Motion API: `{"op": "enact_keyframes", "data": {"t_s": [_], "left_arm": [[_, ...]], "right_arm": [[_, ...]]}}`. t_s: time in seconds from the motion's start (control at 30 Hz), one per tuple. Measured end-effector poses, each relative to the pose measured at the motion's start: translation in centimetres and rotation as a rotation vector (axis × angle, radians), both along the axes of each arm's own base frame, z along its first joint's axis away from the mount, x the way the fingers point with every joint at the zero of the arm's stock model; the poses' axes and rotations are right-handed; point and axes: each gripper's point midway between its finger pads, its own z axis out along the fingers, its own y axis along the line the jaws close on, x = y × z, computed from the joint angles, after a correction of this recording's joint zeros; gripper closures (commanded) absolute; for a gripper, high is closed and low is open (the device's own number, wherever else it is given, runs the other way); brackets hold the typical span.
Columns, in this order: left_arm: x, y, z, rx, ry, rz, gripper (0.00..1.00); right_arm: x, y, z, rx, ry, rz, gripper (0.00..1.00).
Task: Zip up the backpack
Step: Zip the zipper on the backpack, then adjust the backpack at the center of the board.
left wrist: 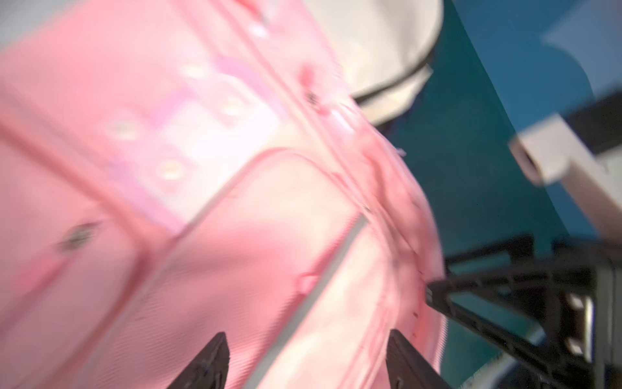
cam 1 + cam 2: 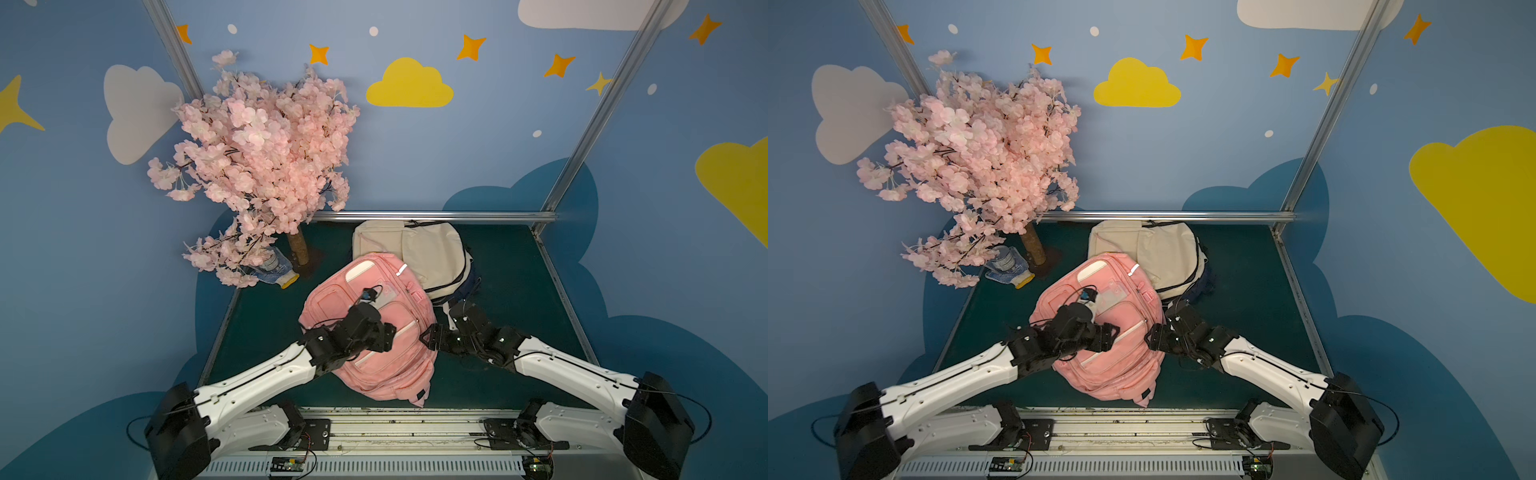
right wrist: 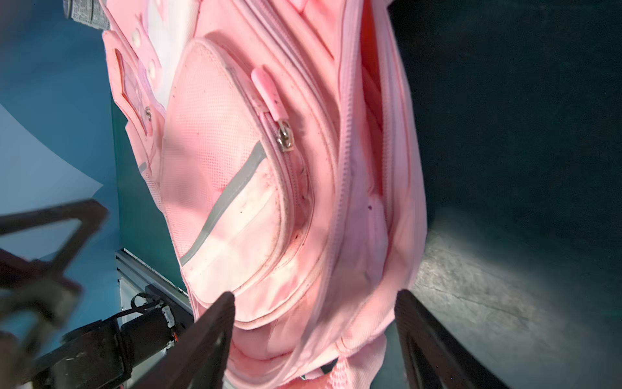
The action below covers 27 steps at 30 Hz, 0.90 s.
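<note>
Right pincer (image 3: 316,294), spread, faces pink backpack (image 3: 235,188), main zipper (image 3: 348,141) seemingly gaping.

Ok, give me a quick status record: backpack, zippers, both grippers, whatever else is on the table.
target: pink backpack, lying on the green table
main zipper: gaping, lining shows
front pocket slider: partway along its track
left gripper: open, over the backpack's front, empty
right gripper: open, at the backpack's right edge, empty
behind: cream backpack
far left: cherry blossom tree, bottle lying by its trunk
</note>
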Motion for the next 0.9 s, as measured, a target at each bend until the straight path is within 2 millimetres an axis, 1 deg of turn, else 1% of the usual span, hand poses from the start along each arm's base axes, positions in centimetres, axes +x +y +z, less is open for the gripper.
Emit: {"op": "enact_keyframes", "data": {"t_s": [0.07,0.1,0.17,0.2,0.27,0.3,0.37,0.43,0.57,0.63,0.67,0.7,0.77,0.87,0.9], "left_arm": [[1.0,4.9,-0.4,0.012,0.025,0.173,0.17],[1.3,6.8,-0.8,0.02,0.047,0.244,0.17],[1.9,10.8,-2.3,0.028,0.105,0.385,0.18],[2.0,12.1,-3.1,0.026,0.135,0.432,0.19],[1.7,14.7,-5.5,0.018,0.221,0.524,0.22],[1.4,15.3,-6.5,0.011,0.256,0.546,0.23],[0.8,15.8,-8.3,-0.007,0.322,0.563,0.25],[0.7,15.4,-9.3,-0.031,0.363,0.547,0.28],[1.7,13.9,-9.7,-0.092,0.376,0.5,0.34],[2.2,13.4,-9.8,-0.117,0.371,0.481,0.4],[2.3,13.2,-9.9,-0.128,0.369,0.473,0.44],[2.4,13.0,-10.0,-0.133,0.37,0.465,0.47],[2.7,12.6,-10.4,-0.146,0.378,0.451,0.6],[2.9,12.3,-11.0,-0.152,0.396,0.437,0.71],[2.9,12.4,-11.2,-0.153,0.4,0.437,0.75]], "right_arm": [[-0.3,0.2,-0.6,-0.014,0.015,0.007,0.21],[-0.4,0.3,-0.8,-0.02,0.021,0.008,0.21],[-0.5,0.4,-1.1,-0.031,0.032,0.005,0.21],[-0.5,0.5,-1.1,-0.034,0.034,0.006,0.21],[-0.6,0.7,-1.2,-0.041,0.04,0.011,0.21],[-0.6,0.8,-1.3,-0.044,0.043,0.01,0.21],[-0.7,0.9,-1.5,-0.053,0.046,0.013,0.21],[-0.8,1.1,-1.7,-0.062,0.049,0.018,0.21],[-1.0,1.3,-2.4,-0.079,0.065,0.025,0.21],[-1.1,1.5,-2.9,-0.083,0.076,0.03,0.22],[-1.1,1.7,-3.2,-0.085,0.085,0.035,0.24],[-1.2,1.8,-3.5,-0.088,0.094,0.039,0.27],[-1.2,2.1,-4.0,-0.091,0.109,0.045,0.36],[-1.1,2.6,-4.3,-0.089,0.119,0.058,0.58],[-1.0,2.7,-4.2,-0.09,0.119,0.062,0.67]]}}
